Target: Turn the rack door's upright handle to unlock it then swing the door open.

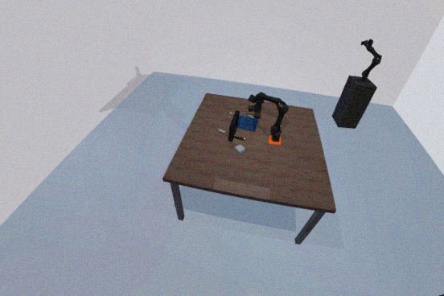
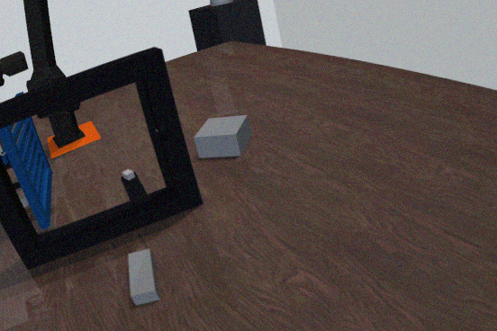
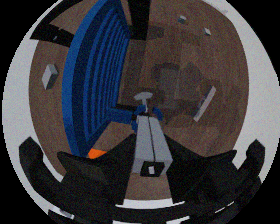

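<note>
From where I stand, the blue door (image 1: 250,118) (image 2: 28,172) (image 3: 95,80) juts well out from the black frame (image 1: 234,126) (image 2: 180,149), on the arm's side. The fingers are clamped on the grey handle (image 3: 154,140), out in front of the door's face. It looks nearly wide enough, though I can't swear to it. If the wrist strays off the door's arc, the handle could slip or twist back. Letting go carelessly might nudge the door (a light-looking thing) partly shut again.
</note>
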Controlling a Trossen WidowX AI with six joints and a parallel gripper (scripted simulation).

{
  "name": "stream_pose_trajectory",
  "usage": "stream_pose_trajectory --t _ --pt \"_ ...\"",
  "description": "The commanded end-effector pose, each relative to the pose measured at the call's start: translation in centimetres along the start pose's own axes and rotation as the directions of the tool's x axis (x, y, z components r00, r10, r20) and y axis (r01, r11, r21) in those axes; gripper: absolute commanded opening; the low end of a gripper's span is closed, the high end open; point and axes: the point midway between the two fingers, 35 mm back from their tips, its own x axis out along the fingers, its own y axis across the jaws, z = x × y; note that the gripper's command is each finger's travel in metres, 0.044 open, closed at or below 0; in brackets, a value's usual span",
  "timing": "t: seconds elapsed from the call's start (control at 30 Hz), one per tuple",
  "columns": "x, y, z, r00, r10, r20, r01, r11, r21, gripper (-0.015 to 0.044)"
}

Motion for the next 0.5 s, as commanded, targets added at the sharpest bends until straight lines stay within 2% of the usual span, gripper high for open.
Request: stream_pose_trajectory --t 0.0,0.43,0.47 --pt "-0.01 -0.49 0.10 1.000 0.004 0.002 -0.004 0.999 -0.050 0.0026" --pt "-0.01 -0.49 0.09 1.000 0.004 0.002 -0.004 0.999 -0.050 0.0026" --pt "-0.01 -0.49 0.09 1.000 0.004 0.002 -0.004 0.999 -0.050 0.0052"
